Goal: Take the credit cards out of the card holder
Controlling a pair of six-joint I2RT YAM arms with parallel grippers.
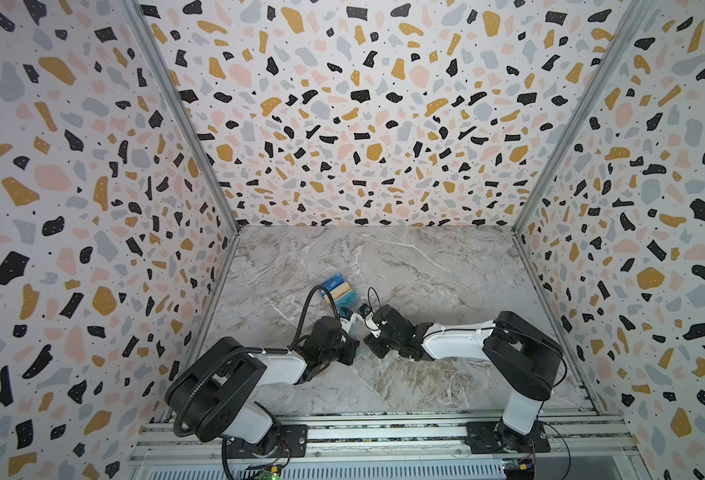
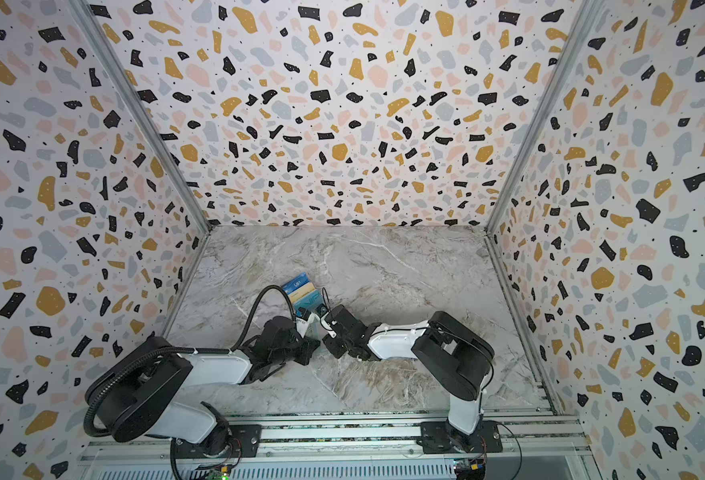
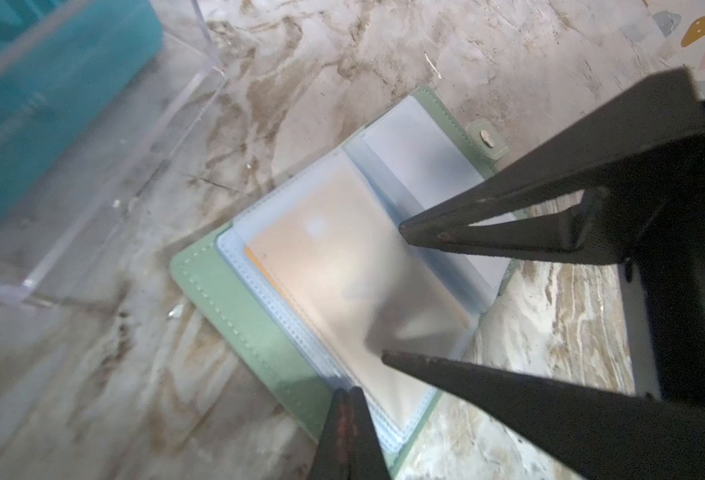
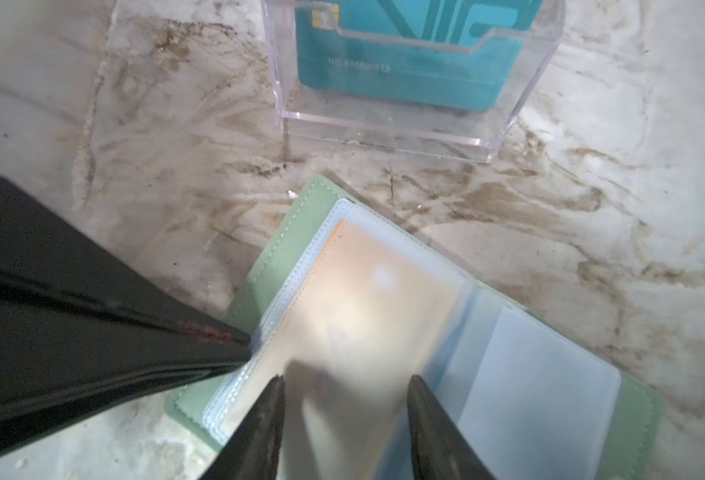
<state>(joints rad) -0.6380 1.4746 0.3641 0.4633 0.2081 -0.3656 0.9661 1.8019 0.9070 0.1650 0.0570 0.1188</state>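
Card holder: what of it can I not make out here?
- Right wrist view: holder, near edge cut off by the frame, behind the right tool.
- Left wrist view: left tool covers part of holder's edge.
- Both wrist views: tan card, print blurred.
- Both top views: holder nearly hidden under the tools.

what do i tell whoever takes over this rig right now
Left gripper: shut, tip on the sleeve edge of the card holder, seemingly pinning it.
Right gripper: open, jaws either side of the tan card in its sleeve, not gripping.
Holder lies open on the table near the clear stand, which holds the teal VIP card and a blue card.
Done: holder opened.
Left: pull the tan card out of its sleeve.
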